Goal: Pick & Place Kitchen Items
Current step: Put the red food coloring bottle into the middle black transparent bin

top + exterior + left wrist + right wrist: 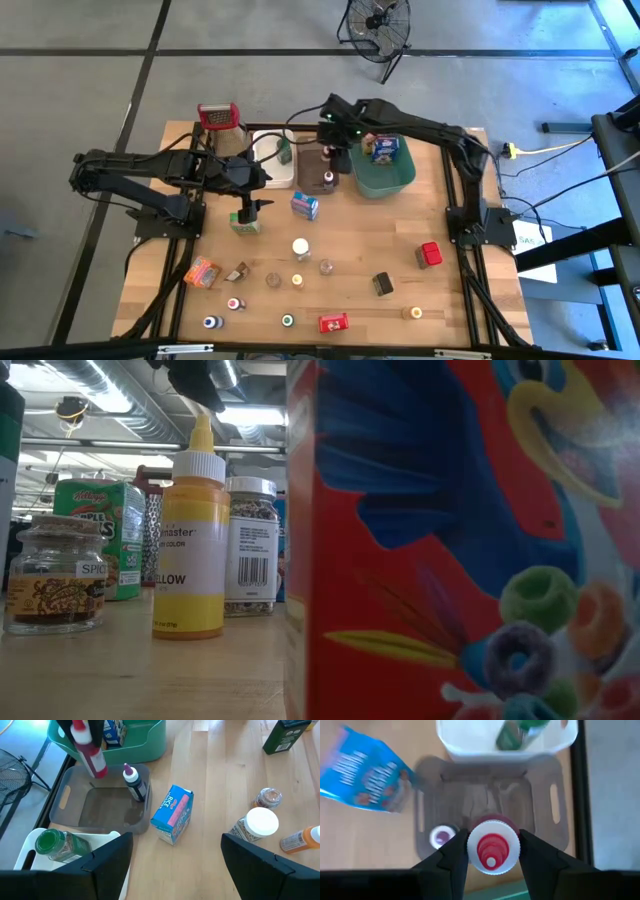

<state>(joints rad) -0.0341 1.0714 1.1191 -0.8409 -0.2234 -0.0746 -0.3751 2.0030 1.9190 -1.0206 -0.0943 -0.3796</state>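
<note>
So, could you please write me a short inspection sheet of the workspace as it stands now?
Surface: light wooden table, items scattered over its near half.
Job's things: red-capped red bottle held over the brown translucent bin, where a purple-capped dark bottle stands; green-lidded jar in the white bin; blue rice box on the table beside the brown bin.
Clutter: steel box grater with red handle at the table's far left corner.
Grippers: right gripper shut on the red bottle; left gripper open, empty, above the table.
Cables: yellow plug and leads on the floor at the right.
Surroundings: black floor fan behind the table.
</note>
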